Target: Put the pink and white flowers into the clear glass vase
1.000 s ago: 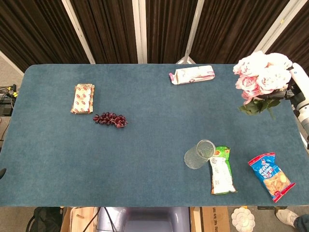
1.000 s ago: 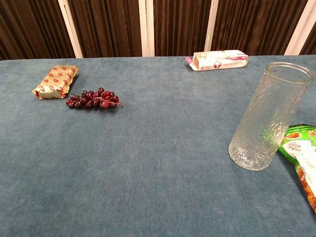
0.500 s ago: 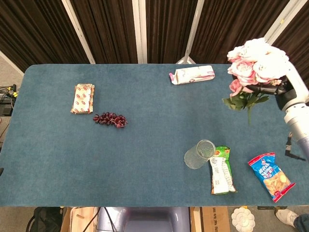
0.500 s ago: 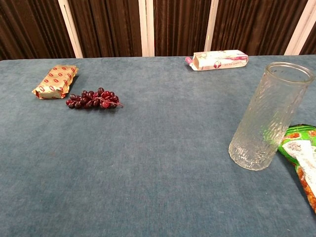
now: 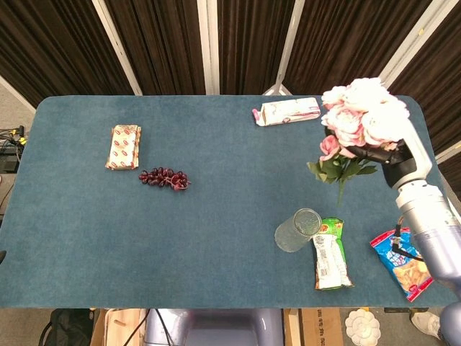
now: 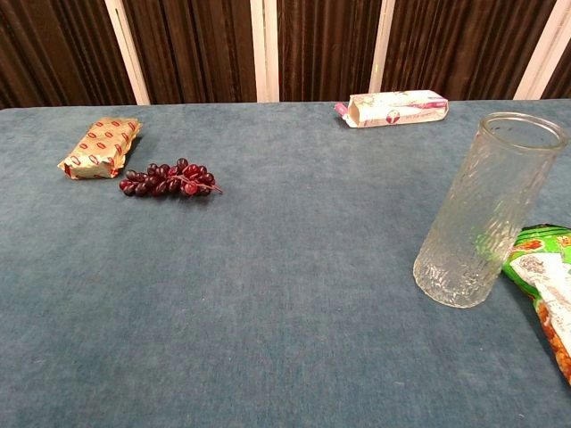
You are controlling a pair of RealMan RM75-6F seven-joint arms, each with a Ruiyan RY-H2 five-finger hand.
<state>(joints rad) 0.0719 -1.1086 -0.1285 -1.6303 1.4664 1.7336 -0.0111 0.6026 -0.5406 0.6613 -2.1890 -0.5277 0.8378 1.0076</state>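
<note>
Flowers [image 5: 358, 115]: grasped by right hand [image 5: 395, 154], held aloft; vase [image 5: 297, 230] upright below-left of hand, snack packets [image 5: 331, 252] beside.

Pink and white flowers [image 5: 362, 109], with green leaves and a stem hanging down, were aloft above the table. The clear textured glass vase [image 6: 483, 223] stood upright, empty.

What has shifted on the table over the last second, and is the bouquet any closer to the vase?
The right hand carried the flowers leftward from the table's right edge and nearer the vase, though they are not yet over its mouth. Its grip on the stems looks unchanged. The vase, grapes and snack packets have not moved. The left hand is out of view.
</note>
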